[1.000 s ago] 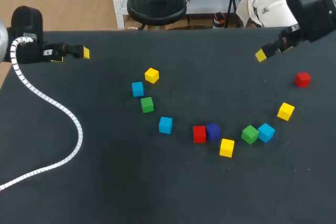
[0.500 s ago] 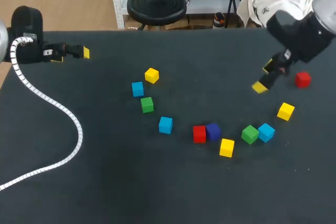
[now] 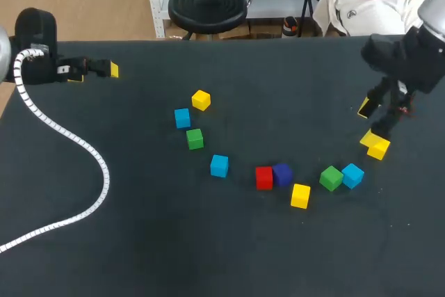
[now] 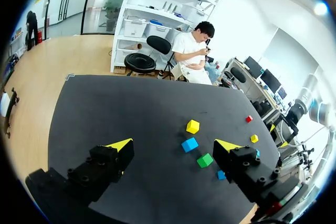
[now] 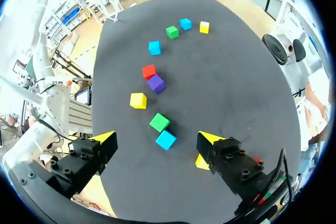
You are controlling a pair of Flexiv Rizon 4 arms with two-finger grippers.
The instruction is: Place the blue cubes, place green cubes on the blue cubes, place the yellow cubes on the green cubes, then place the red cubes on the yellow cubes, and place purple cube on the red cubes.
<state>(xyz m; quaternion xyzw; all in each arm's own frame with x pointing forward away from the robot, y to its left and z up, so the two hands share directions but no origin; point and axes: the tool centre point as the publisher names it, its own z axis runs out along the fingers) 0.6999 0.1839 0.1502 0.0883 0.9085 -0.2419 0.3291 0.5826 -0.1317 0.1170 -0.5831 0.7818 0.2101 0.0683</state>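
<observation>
Black tabletop (image 3: pixel 174 241) carries the cubes loose, each resting directly on the surface. Our right gripper (image 3: pixel 367 123) hangs well above the table near the right side, fingers spread and clasping nothing. One of its yellow tips looks just beside a yellow cube (image 3: pixel 379 149) in the head view, though it is well above it. Near that, a green cube (image 3: pixel 331 178) and a blue cube (image 3: pixel 352 175) sit against each other, and the right wrist view shows the pair on the table ahead of the parted fingers. Toward the middle a red cube (image 3: pixel 263 178) presses against the purple cube (image 3: pixel 282 174), with a second yellow cube (image 3: pixel 300 195) just beside them on the near side. Further left lie a second blue cube (image 3: pixel 219 165), a second green cube (image 3: pixel 195 138), a third blue cube (image 3: pixel 182 117) and a third yellow cube (image 3: pixel 201 99), near one another but apart. Our left gripper (image 3: pixel 96 71) rests at the far left, well apart from every cube, its fingers wide and empty in the left wrist view. Another red cube (image 4: pixel 248 118) shows there, small, by the right arm.
</observation>
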